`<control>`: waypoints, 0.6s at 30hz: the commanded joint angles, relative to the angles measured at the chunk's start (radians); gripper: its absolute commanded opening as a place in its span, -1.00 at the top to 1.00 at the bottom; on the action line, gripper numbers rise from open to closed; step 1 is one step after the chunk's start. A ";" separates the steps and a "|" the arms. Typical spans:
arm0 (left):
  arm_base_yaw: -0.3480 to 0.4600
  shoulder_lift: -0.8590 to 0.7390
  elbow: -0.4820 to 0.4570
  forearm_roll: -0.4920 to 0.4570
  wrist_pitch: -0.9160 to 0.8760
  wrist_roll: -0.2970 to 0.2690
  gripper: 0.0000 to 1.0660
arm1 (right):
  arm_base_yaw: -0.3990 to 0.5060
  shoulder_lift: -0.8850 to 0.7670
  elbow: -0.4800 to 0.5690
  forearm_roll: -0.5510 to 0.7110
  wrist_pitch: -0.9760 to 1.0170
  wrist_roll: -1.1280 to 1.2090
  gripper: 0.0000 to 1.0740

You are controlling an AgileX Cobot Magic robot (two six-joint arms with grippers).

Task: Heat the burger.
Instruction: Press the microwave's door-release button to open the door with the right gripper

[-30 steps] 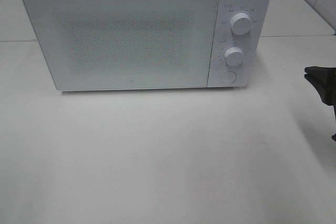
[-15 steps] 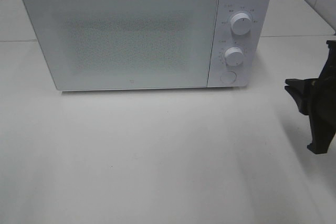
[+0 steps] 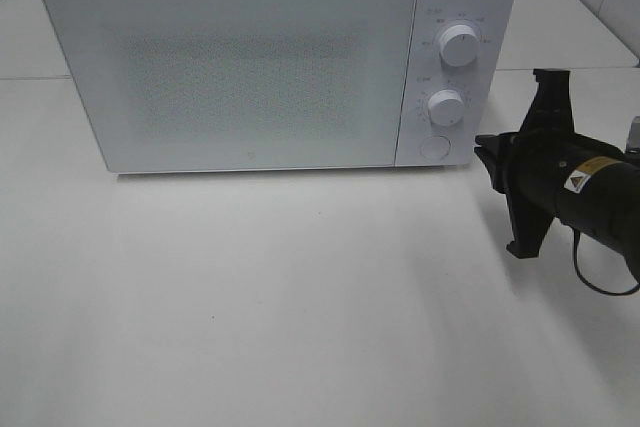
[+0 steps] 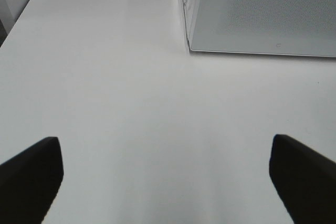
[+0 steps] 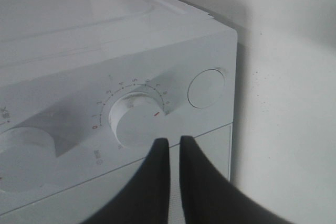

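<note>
The round white microwave button (image 5: 206, 88) is probably best pushed dead-centre by the pressed-together black right pincer (image 5: 169, 142), tbh.

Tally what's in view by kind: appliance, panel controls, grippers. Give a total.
Microwave: 1
Knobs: 2 (upper knob, lower knob)
Round button: 1
Grippers: 2 (left gripper, right gripper)
Total: 6
</note>
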 commanded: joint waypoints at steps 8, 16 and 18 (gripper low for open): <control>0.003 -0.012 0.000 0.001 -0.018 0.000 -0.88 | 0.001 0.088 -0.097 0.018 0.038 -0.006 1.00; 0.003 -0.012 0.000 0.001 -0.018 0.000 -0.88 | 0.001 0.143 -0.153 0.018 0.046 -0.006 1.00; 0.003 -0.012 0.000 0.003 -0.018 0.000 -0.88 | 0.001 0.149 -0.160 0.018 0.046 -0.009 1.00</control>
